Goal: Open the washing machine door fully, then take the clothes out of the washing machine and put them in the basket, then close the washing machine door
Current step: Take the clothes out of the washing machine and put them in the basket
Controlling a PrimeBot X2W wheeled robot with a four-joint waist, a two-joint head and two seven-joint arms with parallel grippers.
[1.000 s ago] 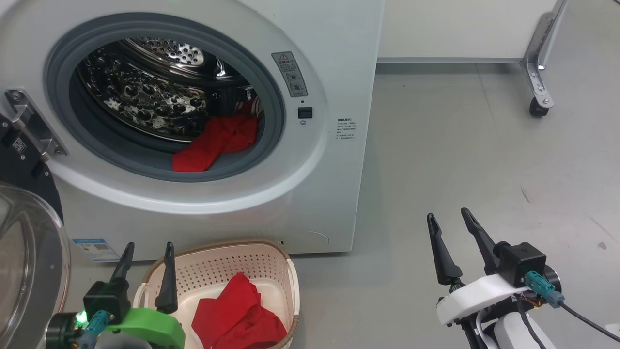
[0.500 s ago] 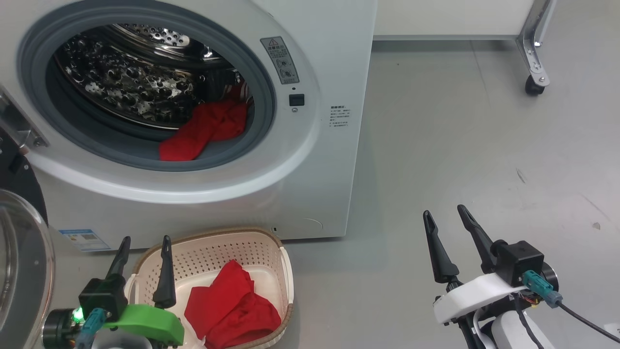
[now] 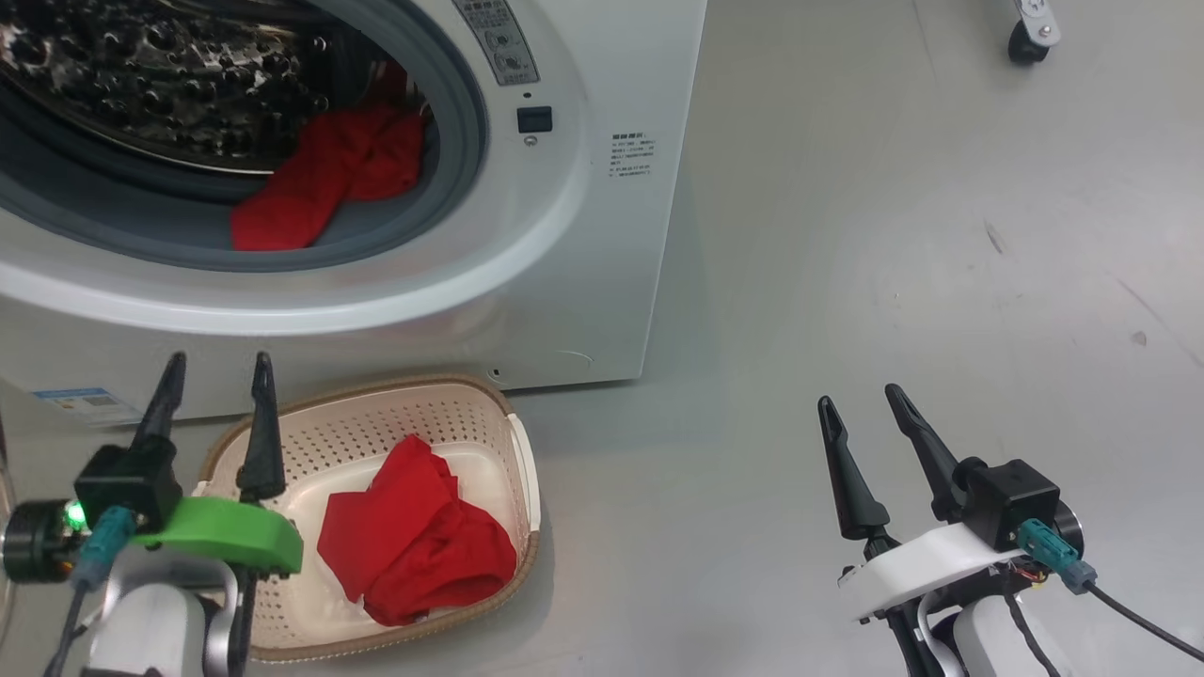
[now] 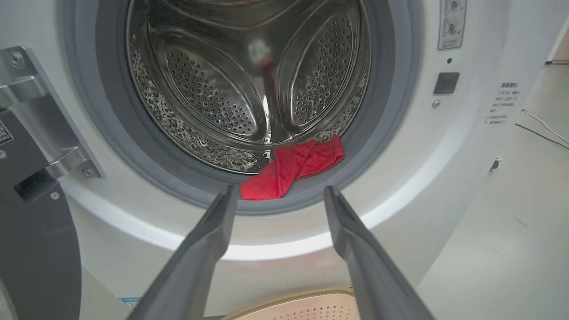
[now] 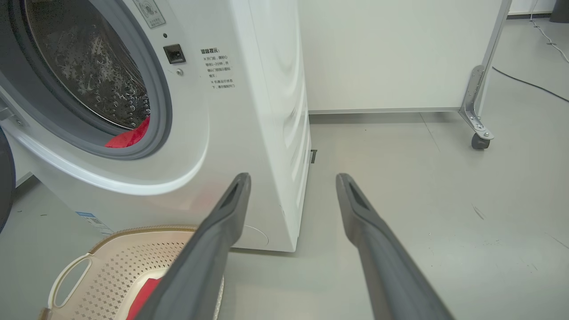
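Smooth grey floor (image 3: 847, 235) runs back to a white partition (image 5: 391, 53), which the right wrist view takes in together with the plain side of the washing machine (image 3: 583, 282), a big white box at the left. Its door (image 4: 35, 258) is swung open to the left on a metal hinge (image 4: 49, 129), and the glossy black rim shows in the left wrist view. That view looks straight into the perforated steel drum (image 4: 213, 89) with its raised ribs, ringed by a grey rubber gasket (image 4: 386, 111). The head view looks down into the cream perforated basket (image 3: 376, 414) with a brown woven-look rim, set on the floor just before the machine and holding a heap of red cloth (image 3: 414, 536). More red clothes (image 4: 293, 166) lie crumpled at the drum's lower right, spilling onto the gasket. The left gripper (image 3: 218, 362) hangs at the basket's left edge, fingers spread and empty. The right gripper (image 3: 859, 397) is well to the right over bare floor, likewise parted and empty. A castor (image 5: 478, 142) carries the partition's metal bracket. On the machine's front are a grey warning sticker (image 4: 449, 22), a black square latch (image 3: 534, 119), a blue label (image 3: 80, 402) and printed lines (image 5: 218, 69) too small to read
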